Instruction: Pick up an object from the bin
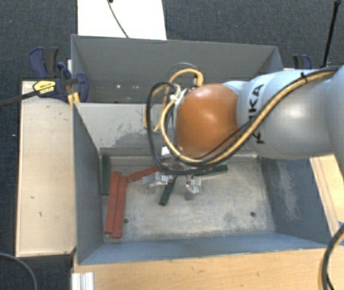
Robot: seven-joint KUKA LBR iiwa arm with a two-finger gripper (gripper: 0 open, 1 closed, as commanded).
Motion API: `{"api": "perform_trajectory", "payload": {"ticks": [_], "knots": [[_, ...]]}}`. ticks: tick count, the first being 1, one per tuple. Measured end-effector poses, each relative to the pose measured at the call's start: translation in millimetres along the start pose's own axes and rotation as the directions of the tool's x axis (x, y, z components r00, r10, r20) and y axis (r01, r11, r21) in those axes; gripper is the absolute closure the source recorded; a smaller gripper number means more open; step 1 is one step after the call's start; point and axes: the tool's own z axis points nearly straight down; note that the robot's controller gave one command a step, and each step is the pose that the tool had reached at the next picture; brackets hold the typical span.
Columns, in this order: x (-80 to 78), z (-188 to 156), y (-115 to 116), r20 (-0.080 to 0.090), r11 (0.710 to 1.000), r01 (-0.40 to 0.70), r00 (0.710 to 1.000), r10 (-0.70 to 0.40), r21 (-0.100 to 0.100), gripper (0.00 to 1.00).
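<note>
My gripper [176,185] hangs low over the back middle of the bin floor, under the orange wrist cover. Its two silvery fingertips [192,187] stand apart, so it is open. A short dark green stick [166,194] lies slanted on the floor between them, its lower end poking out toward the front. A thin red stick [140,175] lies just left of the fingers, pointing at them. A flat green strip [218,170] shows to the right, partly hidden by the cover.
Two long red bars [114,205] lie side by side near the left wall. A dark green bar [105,174] lies along that wall behind them. The arm and its cables cover the bin's back middle and right.
</note>
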Motion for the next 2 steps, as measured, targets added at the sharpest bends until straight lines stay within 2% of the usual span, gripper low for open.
{"api": "perform_trajectory", "payload": {"ticks": [1, 2], "knots": [[-1.1, -0.6, -0.3, 0.000, 1.000, -0.008, 1.000, 0.008, -0.001, 0.00], [-1.0, -0.6, -0.2, -0.001, 1.000, -0.011, 1.000, 0.011, -0.002, 1.00]]}}
